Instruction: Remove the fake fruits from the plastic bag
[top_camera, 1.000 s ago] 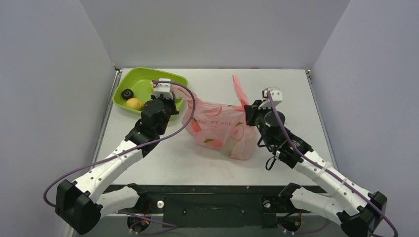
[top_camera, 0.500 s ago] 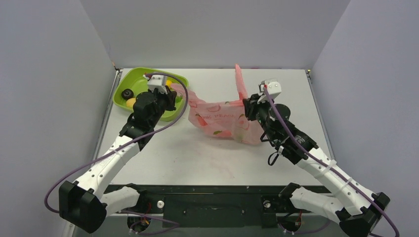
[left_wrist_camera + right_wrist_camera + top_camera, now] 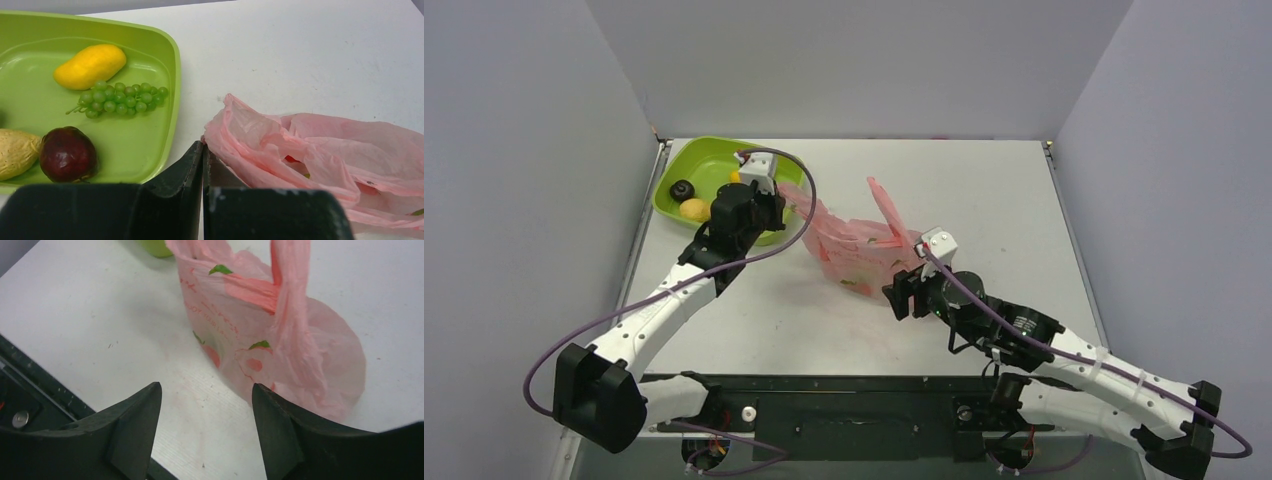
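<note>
Left claw [image 3: 202, 151] closed, its 2 fingers pressed flat together on the crinkled rim of the pink plastic bag [image 3: 856, 246], just beside the right edge of the lime-green tray [image 3: 175, 95]. The bag lies slumped on the white bench [image 3: 994, 190] between the 2 arms, with its left edge drawn out toward the left claw. 1 loop handle [image 3: 885, 205] stands up near the far side of the bag.

The right claw [image 3: 205, 392] hangs high over the bench at the bag's near side. Its fingers are spread wide and hold nothing, and they are clear of the plastic, which fills the view just beyond the fingertips.

In the tray, a dark red fruit [image 3: 67, 154] sits beside a pale yellow lemon [image 3: 17, 152] at the near end. A bunch of green grapes [image 3: 122, 96] lies behind them, and a yellow-orange mango [image 3: 90, 66] lies farther back.

Red and green patches show through the bag's thin film in both wrist views. Whether they are fruit inside or the printed pattern on the plastic cannot be told from these pictures, nor can the number of fruits in the bag.
</note>
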You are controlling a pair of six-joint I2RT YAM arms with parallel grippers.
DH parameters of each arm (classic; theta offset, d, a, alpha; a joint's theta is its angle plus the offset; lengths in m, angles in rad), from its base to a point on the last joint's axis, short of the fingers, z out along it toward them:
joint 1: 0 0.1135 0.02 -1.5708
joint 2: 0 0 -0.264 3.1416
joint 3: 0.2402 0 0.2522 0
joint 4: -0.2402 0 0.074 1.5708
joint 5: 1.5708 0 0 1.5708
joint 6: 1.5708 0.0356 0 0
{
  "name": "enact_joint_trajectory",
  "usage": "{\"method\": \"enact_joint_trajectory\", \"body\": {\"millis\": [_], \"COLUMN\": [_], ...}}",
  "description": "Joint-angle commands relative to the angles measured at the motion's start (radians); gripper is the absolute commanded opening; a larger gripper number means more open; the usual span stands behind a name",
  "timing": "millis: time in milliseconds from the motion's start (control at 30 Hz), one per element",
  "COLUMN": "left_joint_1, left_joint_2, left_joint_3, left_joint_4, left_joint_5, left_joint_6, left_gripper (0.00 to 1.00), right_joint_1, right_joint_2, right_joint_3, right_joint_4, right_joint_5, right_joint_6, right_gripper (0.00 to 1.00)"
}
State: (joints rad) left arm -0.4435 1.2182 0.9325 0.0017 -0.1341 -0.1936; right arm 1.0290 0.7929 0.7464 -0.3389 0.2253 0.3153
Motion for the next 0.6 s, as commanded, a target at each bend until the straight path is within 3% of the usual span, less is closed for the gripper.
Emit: {"method": "enact_joint_trajectory", "body": {"millis": [0,100,233,567], "left_joint_1": [-0.026,-0.058,-0.069,-0.073], "left_joint_2": [-0.045,-0.051,-0.054,-0.050], "left_joint_3": [0.031,0.028,0.023,0.024], "left_joint_4": [0.035,0.036,0.041,0.042], "left_joint_5": [-0.033,-0.055,-0.053,-0.008], "left_joint_6": [0.068,0.109,0.117,0.110], "left_gripper": [0.00,0.00,0.00,0.00], "right_joint_1": [-0.010,-0.070,-0.178,-0.224], "right_joint_2": [0.018,0.070,0.189,0.580], "right_joint_3": [0.147,0.241,0.374,0.675], "right_joint_4": [-0.093,-0.153,-0.190,-0.227], "right_joint_5": [0.223,0.252,0.159,0.100], "right_joint_6": [0.051,0.072,0.063,-0.037], "right_gripper": [0.66,0.73,0.76,0.80]}}
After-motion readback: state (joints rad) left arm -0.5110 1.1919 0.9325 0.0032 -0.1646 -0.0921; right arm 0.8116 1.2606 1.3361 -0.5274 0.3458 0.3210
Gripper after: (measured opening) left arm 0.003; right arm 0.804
